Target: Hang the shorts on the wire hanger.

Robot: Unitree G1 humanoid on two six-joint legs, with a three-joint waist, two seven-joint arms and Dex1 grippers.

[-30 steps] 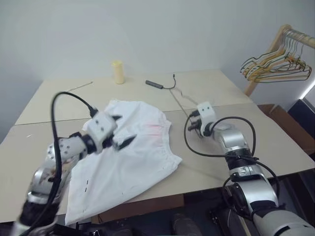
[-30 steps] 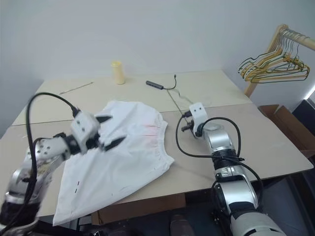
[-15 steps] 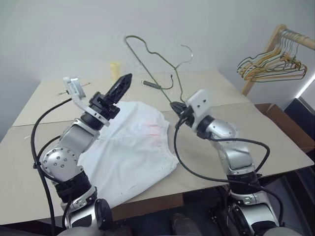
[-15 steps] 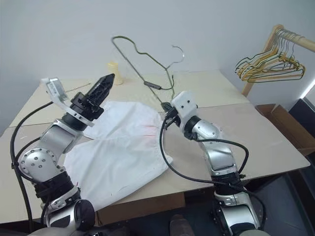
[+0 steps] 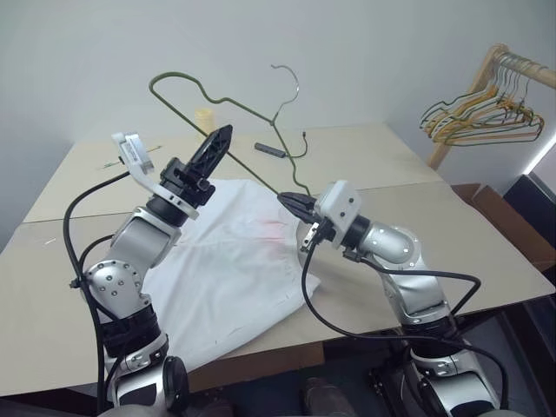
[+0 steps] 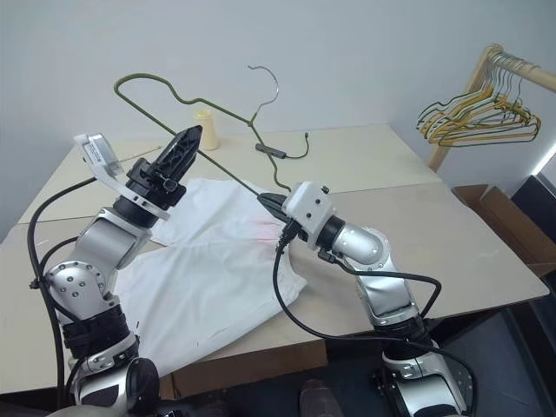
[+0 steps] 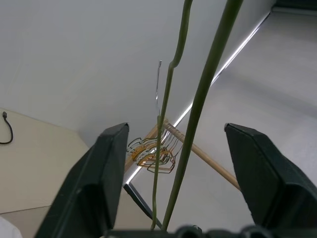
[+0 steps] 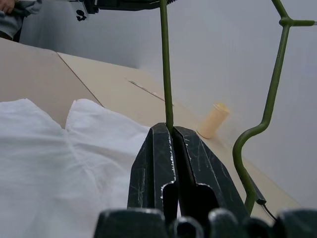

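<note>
Moved: the wire hanger [image 5: 228,102] is up off the tabletop [image 5: 408,165], swung left since half a second ago.
Shorts [image 5: 228,278]: flat on the tabletop, unheld.
Right gripper [image 5: 290,201]: clamped shut on the hanger's lower wire.
Left gripper [image 5: 217,143]: raised, jaws apart astride two wires, not yet gripping.
Meaning: a two-handed hanger hold looks near.

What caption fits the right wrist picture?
The right gripper is shut on the wire hanger, lifted above the white shorts lying on the table.
</note>
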